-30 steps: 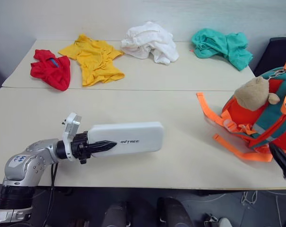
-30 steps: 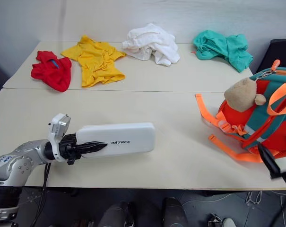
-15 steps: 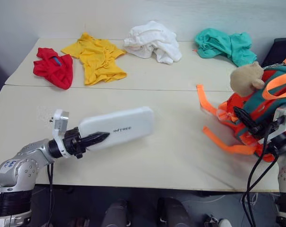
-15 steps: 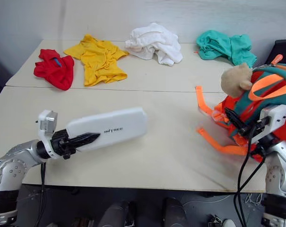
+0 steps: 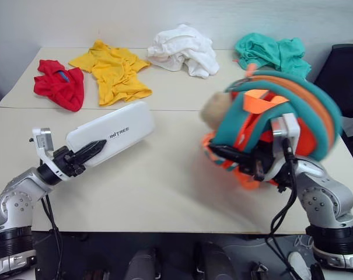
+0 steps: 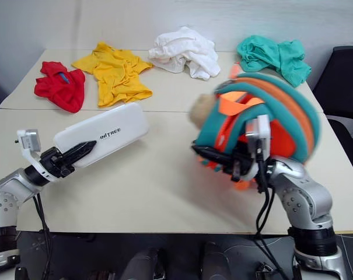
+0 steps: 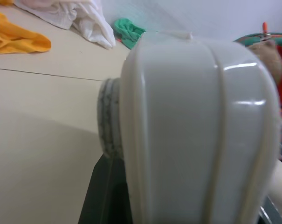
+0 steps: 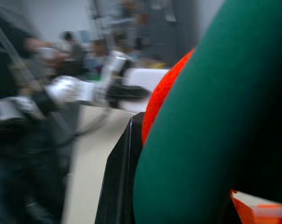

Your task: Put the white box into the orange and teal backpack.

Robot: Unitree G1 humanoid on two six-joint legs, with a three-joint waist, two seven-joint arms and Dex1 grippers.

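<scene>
Left fingers (image 5: 93, 149) clench the white box (image 5: 111, 133), raised toward two o'clock over the worktop (image 5: 164, 192); right fingers (image 5: 223, 154) grasp the lifted orange and teal backpack (image 5: 281, 114).

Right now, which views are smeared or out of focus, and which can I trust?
Both eye views: the orange and teal backpack is motion-smeared in the right hand, while the white box and the table stay crisp. Left wrist view: the box sits too close and is soft. Right wrist view: the background is blurred, but the near backpack and black finger are fairly sharp.
</scene>
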